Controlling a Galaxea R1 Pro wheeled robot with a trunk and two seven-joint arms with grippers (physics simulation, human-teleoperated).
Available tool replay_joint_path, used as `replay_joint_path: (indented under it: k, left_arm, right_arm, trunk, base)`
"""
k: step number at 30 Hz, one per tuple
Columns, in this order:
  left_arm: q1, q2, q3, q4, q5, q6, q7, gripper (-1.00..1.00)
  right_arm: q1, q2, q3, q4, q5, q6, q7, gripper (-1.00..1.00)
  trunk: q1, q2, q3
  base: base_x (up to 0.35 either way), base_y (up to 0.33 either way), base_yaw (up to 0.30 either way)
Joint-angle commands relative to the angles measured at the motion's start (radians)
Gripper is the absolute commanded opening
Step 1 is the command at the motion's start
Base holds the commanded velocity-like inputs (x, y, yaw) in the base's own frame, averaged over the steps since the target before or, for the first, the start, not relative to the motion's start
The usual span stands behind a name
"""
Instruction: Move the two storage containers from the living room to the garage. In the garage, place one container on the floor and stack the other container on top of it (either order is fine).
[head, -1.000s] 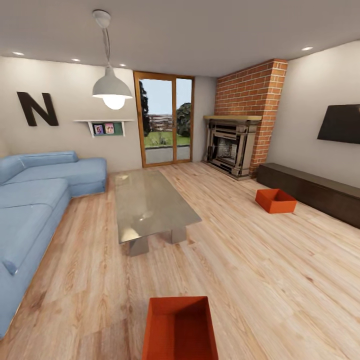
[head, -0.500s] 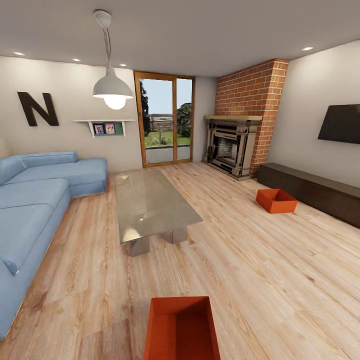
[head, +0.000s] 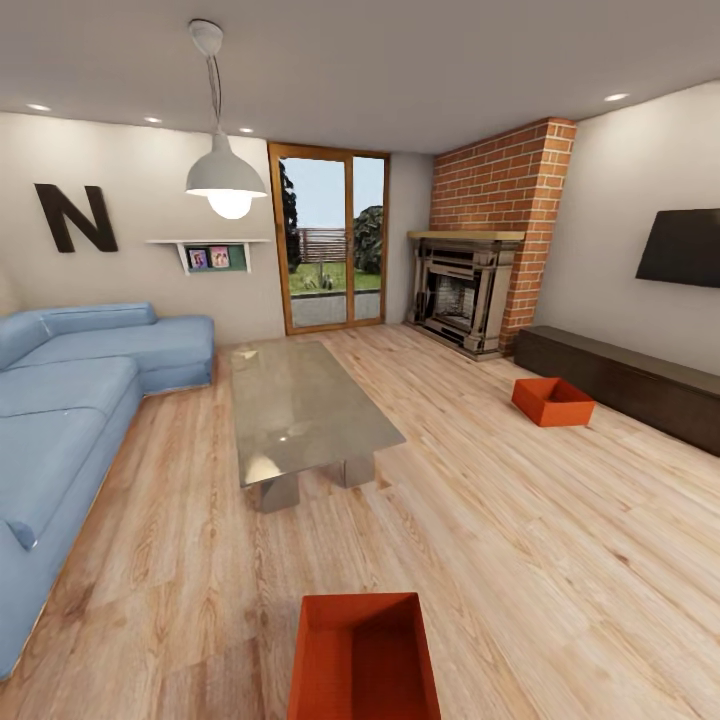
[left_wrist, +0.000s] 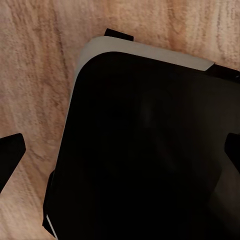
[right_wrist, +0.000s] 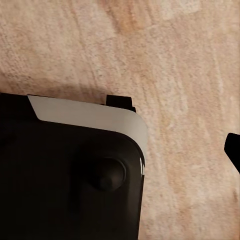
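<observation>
Two orange-red storage containers stand on the living room's light wood-plank floor (head: 520, 560). One container (head: 362, 655) is close in front of me at the bottom middle of the head view, open side up and empty. The other container (head: 551, 400) sits farther off to the right, beside a low dark cabinet. My left gripper (left_wrist: 120, 152) hangs open over the planks, its dark fingertips (left_wrist: 10, 156) far apart. Of my right gripper (right_wrist: 120, 150), one fingertip (right_wrist: 233, 147) sits wide at the picture's edge, so it is open. Neither holds anything.
A blue corner sofa (head: 70, 400) fills the left side and a glass coffee table (head: 300, 410) stands in the middle. A brick fireplace (head: 470, 290), the low cabinet (head: 630, 380) and a glazed door (head: 325, 240) line the far and right walls. My dark base (left_wrist: 150, 140) lies under both wrists.
The whole head view shifted very slightly a second ago, so the camera moved a little. Since half a second ago it holds still. Neither container has moved.
</observation>
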Motion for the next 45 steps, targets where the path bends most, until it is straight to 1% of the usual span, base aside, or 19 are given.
replay_joint_path:
  k: [1,6,11,25,34,45]
  left_arm:
    - [0.000,0.000,0.000,0.000,0.004,-0.001,0.001,1.00]
    - [0.000,0.001,0.000,0.000,0.004,-0.001,0.001,1.00]
    - [0.000,0.000,0.000,0.000,0.004,-0.001,0.001,1.00]
    - [0.000,0.000,-0.001,0.000,0.004,-0.001,0.001,1.00]
    - [0.000,0.000,-0.001,0.000,0.004,0.000,0.001,1.00]
    - [0.000,0.000,-0.001,0.000,0.004,-0.001,0.001,1.00]
  right_arm:
    - [-0.001,-0.001,0.005,0.002,0.005,-0.005,-0.003,1.00]
    - [-0.001,-0.004,0.006,0.002,0.009,-0.010,-0.002,1.00]
    - [-0.001,-0.003,0.004,0.002,0.008,-0.010,-0.002,1.00]
    - [-0.001,-0.005,0.001,0.002,0.005,-0.012,-0.002,1.00]
    - [-0.001,-0.003,0.001,0.002,0.004,-0.012,-0.002,1.00]
    - [-0.001,-0.002,-0.004,0.002,-0.001,-0.012,-0.002,1.00]
  trunk:
    - [0.000,-0.001,-0.001]
    - [0.000,-0.001,-0.001]
    - [0.000,-0.001,-0.001]
    - [0.000,-0.001,-0.001]
    - [0.000,-0.001,-0.001]
    - [0.000,-0.001,-0.001]
  base:
    - [0.000,0.000,0.073]
    - [0.000,0.000,0.197]
    - [0.000,0.000,0.067]
    - [0.000,-0.001,0.004]
    - [0.000,-0.156,0.000]
    - [0.000,-0.016,0.000]
